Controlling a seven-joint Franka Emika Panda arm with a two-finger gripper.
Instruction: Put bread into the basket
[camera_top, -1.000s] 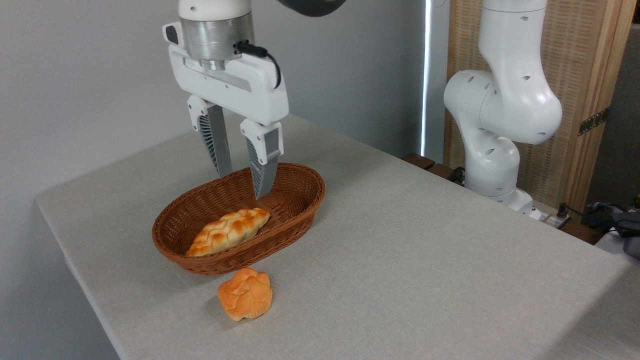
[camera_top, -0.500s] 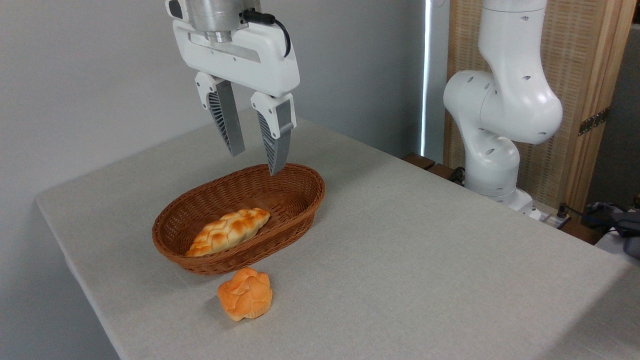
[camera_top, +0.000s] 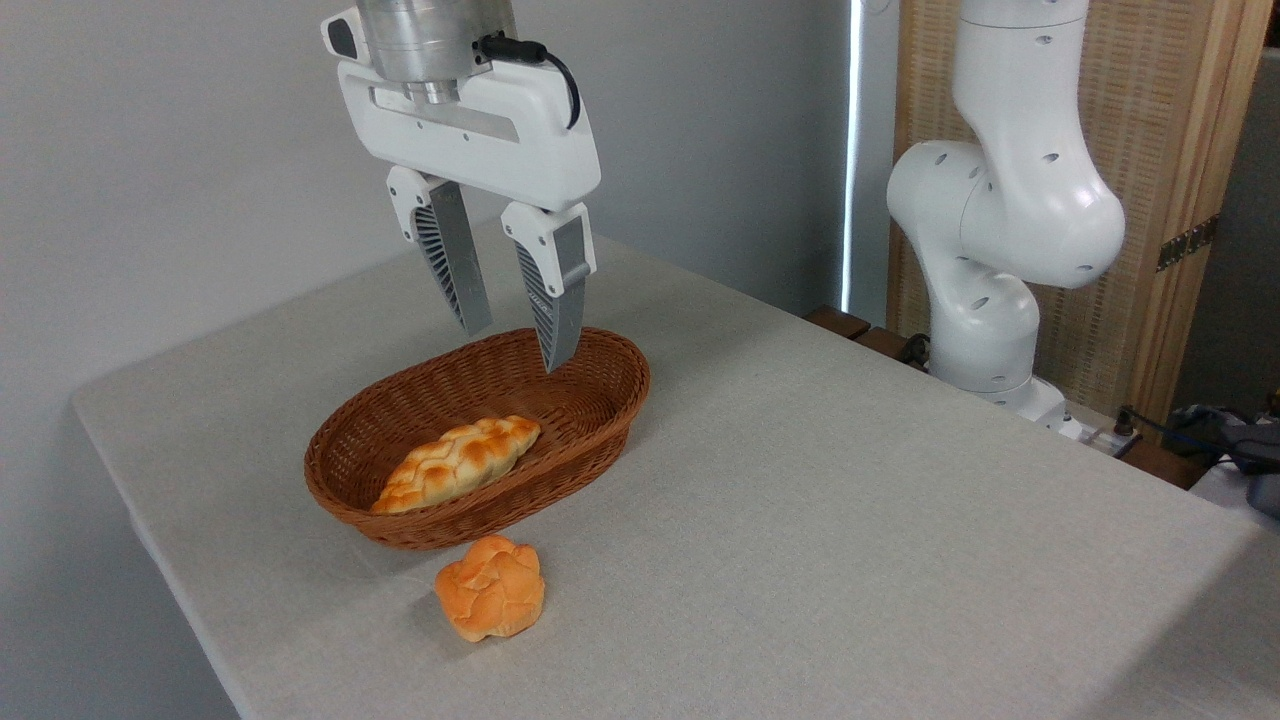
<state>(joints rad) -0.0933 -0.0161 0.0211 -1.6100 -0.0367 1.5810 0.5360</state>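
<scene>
The bread (camera_top: 458, 463), a long braided loaf in pale yellow with golden-brown patches, lies inside the basket (camera_top: 600, 410), leaning against its near wall. The basket is an oval reddish-brown wicker one standing on the table. My gripper (camera_top: 517, 345) hangs above the basket's far end, open, with nothing between its grey ribbed fingers (camera_top: 447, 265). It is clear of the loaf, up and to the right of it.
A small round orange bun (camera_top: 491, 587) sits on the grey tablecloth (camera_top: 850, 520) just in front of the basket. The arm's white base (camera_top: 990, 250) rises at the table's right rear. The table's left edge runs close to the basket.
The gripper, open throughout, rose higher above the basket away from the bread, drifted slightly right, then sank a little. Bread, basket and bun stayed put.
</scene>
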